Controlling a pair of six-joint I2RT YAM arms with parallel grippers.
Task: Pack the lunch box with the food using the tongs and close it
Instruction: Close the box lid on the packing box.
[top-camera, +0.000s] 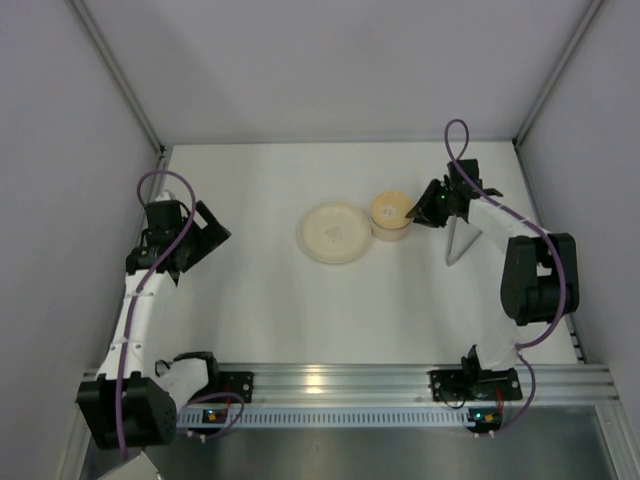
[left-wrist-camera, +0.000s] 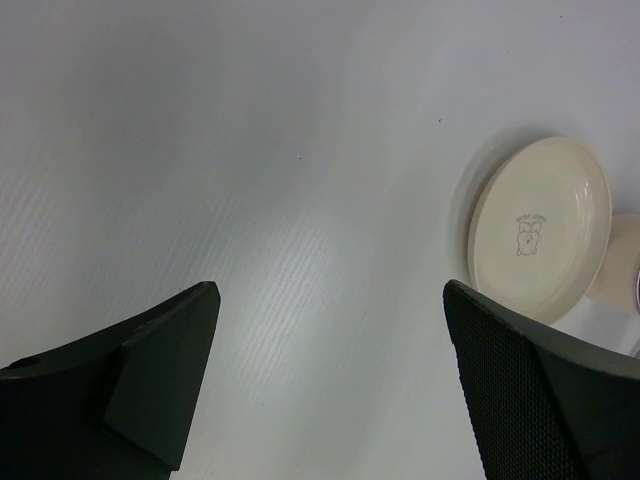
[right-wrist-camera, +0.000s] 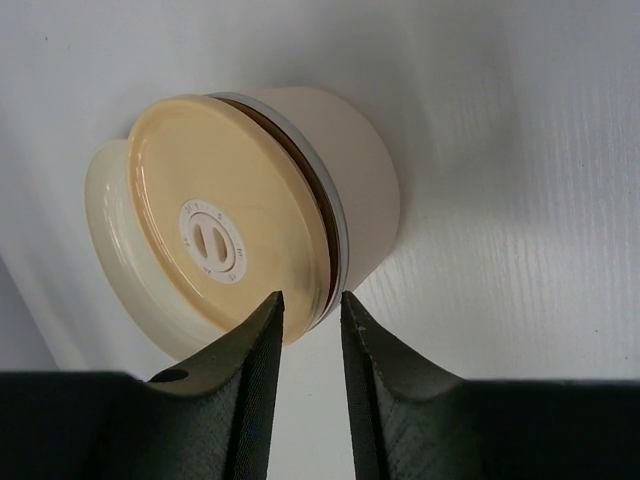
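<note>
Box (top-camera: 391, 226) is sitting toward the back right of the counter (top-camera: 260, 300), lid (top-camera: 389, 209) on top, left side touching the plate (top-camera: 335, 233). Right pincer (right-wrist-camera: 310, 300) is hovering at the box's right side, tips parted by only a narrow slit right at the lid rim. Nothing is gripped between them, and I can't tell if they're touching the rim. Tongs (top-camera: 459, 243) are lying flat on the counter just right of the box, partly under the right arm, crowding that side. Left pincer (top-camera: 212, 232) is hanging wide open and holding nothing, well left of the plate and near the left wall (top-camera: 60, 150). Bare counter is running from plate and box down to the rail (top-camera: 330, 380) at the near edge, and back to the rear wall. The right arm's elbow is sitting close to the right wall.
</note>
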